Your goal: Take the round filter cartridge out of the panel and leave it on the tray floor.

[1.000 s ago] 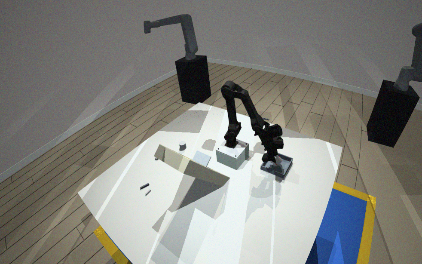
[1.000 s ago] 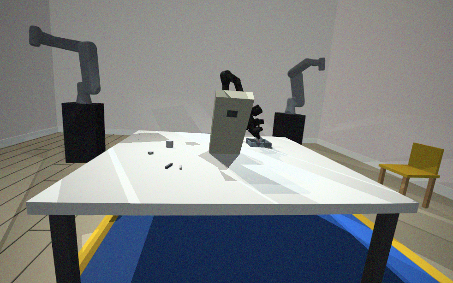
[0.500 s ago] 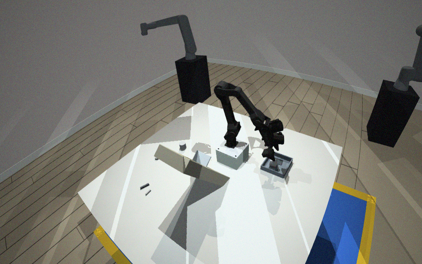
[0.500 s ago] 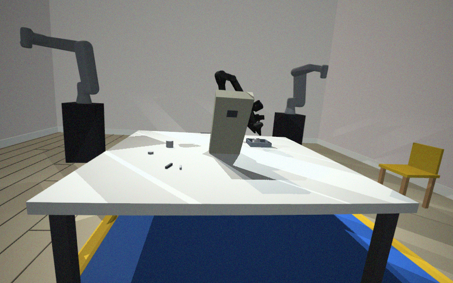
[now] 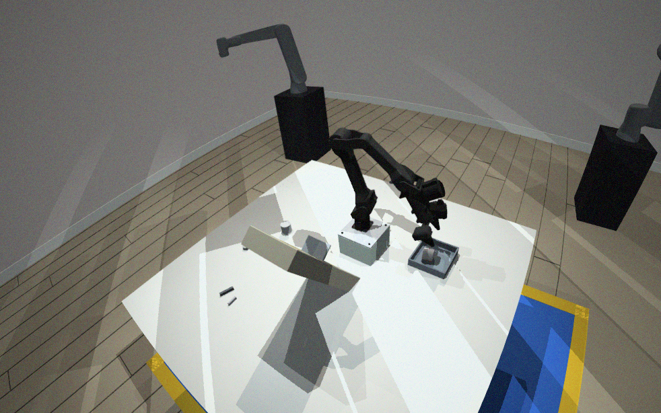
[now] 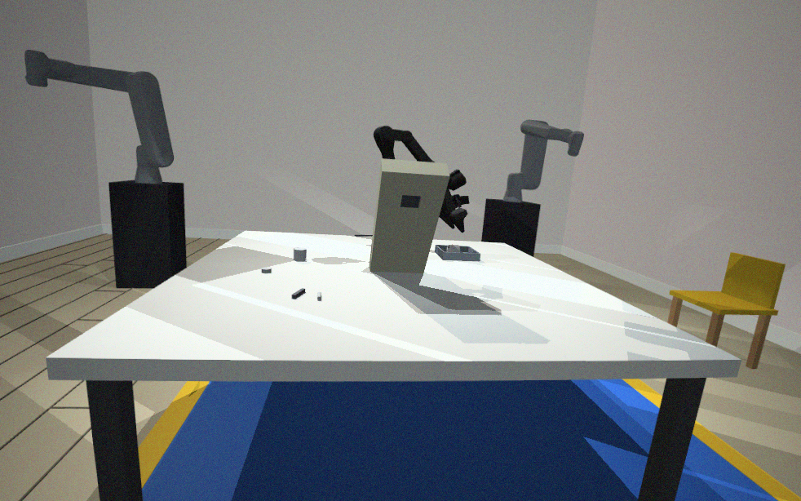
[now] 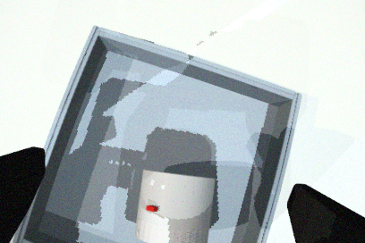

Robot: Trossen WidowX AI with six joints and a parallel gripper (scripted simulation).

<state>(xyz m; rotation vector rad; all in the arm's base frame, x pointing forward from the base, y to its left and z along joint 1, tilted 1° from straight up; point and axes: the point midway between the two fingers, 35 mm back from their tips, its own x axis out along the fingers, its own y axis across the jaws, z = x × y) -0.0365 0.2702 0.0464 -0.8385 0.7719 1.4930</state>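
Note:
The cartridge (image 5: 429, 255) (image 6: 453, 248) (image 7: 179, 193), pale and round with a small red tab on its side, is inside the grey tray (image 5: 427, 270) (image 6: 457, 255) (image 7: 241, 79). It seems to lie on its side on the tray floor; its slotted face is not visible. My gripper (image 5: 433, 233) (image 6: 464, 215) (image 7: 171, 180) is wide open above the cartridge, with nothing between its fingers. In the wrist view a finger shows on each side, apart from the cartridge. The beige service panel (image 5: 271, 251) (image 6: 407, 239) stands tilted; its face towards the robot is hidden.
The robot's base box (image 5: 357, 248) stands between panel and tray. A grey cylinder (image 5: 285, 228) (image 6: 299, 254) and a small disc (image 5: 244, 248) (image 6: 266, 270) are beyond the panel. A dark bar (image 5: 226, 291) (image 6: 298, 293) and a lighter bar (image 5: 231, 301) (image 6: 319, 296) lie on the table.

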